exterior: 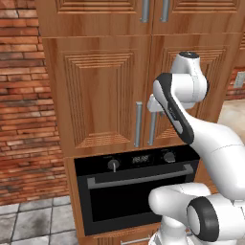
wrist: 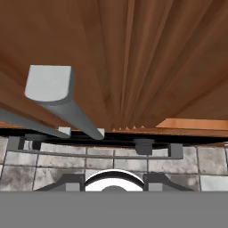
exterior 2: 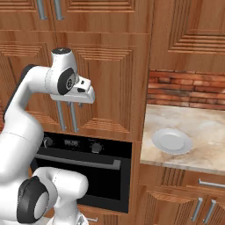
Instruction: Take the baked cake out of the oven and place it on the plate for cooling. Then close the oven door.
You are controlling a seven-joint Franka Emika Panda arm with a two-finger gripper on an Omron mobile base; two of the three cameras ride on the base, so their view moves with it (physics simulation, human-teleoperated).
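Cake is presumably inside the oven (exterior: 136, 189), behind the door (exterior: 143, 201), which is shut flush with its silver bar handle (exterior: 143, 176) across the top; nothing brown can be made out through the dark glass, so where it sits on the racks is a guess. The plate (exterior 2: 172, 141) waits bare on the stone counter (exterior 2: 197, 149) to the right of the oven, well apart from the arm, a sensible landing spot since it lies just beside the oven column. The gripper (exterior 2: 80, 104) hangs high, in front of the wooden cabinet doors (exterior: 103, 95) above the oven, close to their paired vertical handles (exterior: 145, 125) and pointing down. In the hand view, one cabinet handle (wrist: 62, 100) runs away from the camera down the wood, with the oven's knobs and bar handle far below against the tiled floor (wrist: 40, 176). That pose suits a descent onto the bar handle, the likely first step, since the door must drop open before anything can be reached. Whether the fingers are spread or pressed together I cannot tell: the wrist blocks them in the base views, and the tips are not clear in the hand view. Nothing appears to be held.
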